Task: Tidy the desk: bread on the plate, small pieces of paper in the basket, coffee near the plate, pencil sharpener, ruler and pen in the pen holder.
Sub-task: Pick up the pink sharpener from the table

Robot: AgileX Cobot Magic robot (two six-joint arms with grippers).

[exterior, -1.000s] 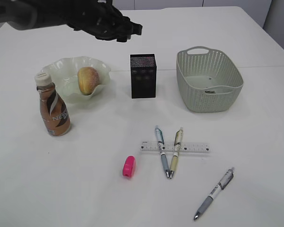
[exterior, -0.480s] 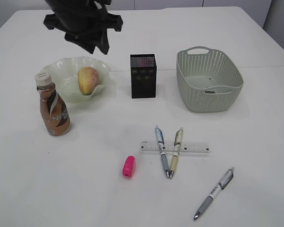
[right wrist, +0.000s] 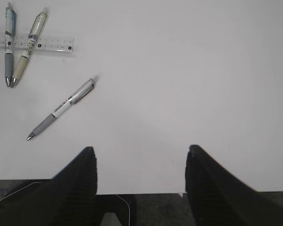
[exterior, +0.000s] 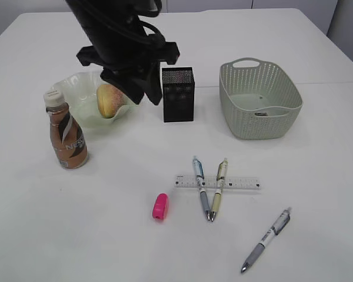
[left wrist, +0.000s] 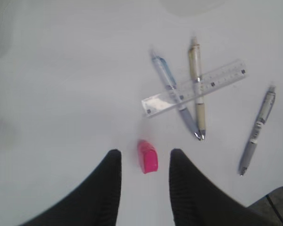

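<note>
My left gripper [exterior: 142, 93] hangs open and empty over the plate's [exterior: 76, 97] right rim, beside the pen holder [exterior: 177, 94]. In the left wrist view its fingertips [left wrist: 114, 155] frame the pink pencil sharpener [left wrist: 147, 157] far below on the desk. The bread [exterior: 107, 100] lies in the plate, with the coffee [exterior: 66, 138] in front of it. Two pens [exterior: 202, 197] cross the ruler [exterior: 217, 183], and a third pen [exterior: 266, 241] lies apart. My right gripper [right wrist: 139, 151] is open over the desk's front edge. I make out no small pieces of paper.
The basket [exterior: 259, 100] stands at the back right with a small dark item on its bottom. The sharpener [exterior: 160, 207] lies left of the pens. The desk's front edge [right wrist: 141, 193] runs just under the right gripper.
The left arm has swung toward the front from the far back, and now hangs over the plate's right side. Nothing on the desk has moved.
</note>
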